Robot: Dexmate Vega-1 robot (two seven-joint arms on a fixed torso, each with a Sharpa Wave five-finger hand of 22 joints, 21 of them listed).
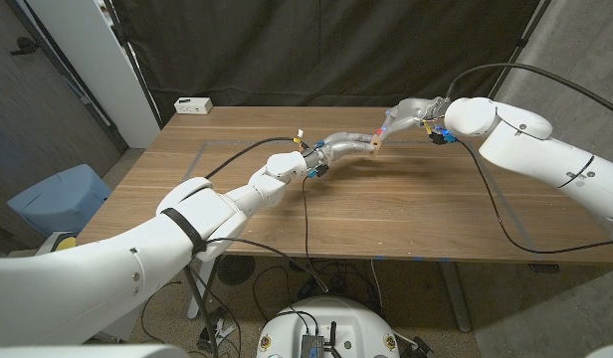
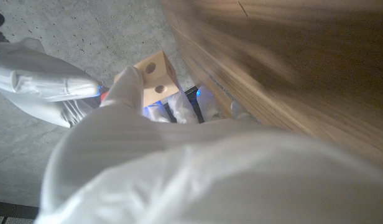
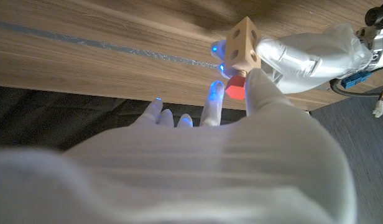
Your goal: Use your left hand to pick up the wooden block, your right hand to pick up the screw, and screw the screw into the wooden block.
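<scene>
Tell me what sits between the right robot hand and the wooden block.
A red-headed screw, pinched by the right robot hand, meets the underside of the wooden block that the left robot hand holds. The right wrist view shows this best.

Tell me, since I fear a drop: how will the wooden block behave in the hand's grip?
The block looks rigid, so the left hand probably cannot deform it. Its flat faces should resist rolling. It seems small and light, so pressure from the red-headed screw could twist it.

Held above the wooden table: one wooden block, one red-headed screw. On the table: one white box.
</scene>
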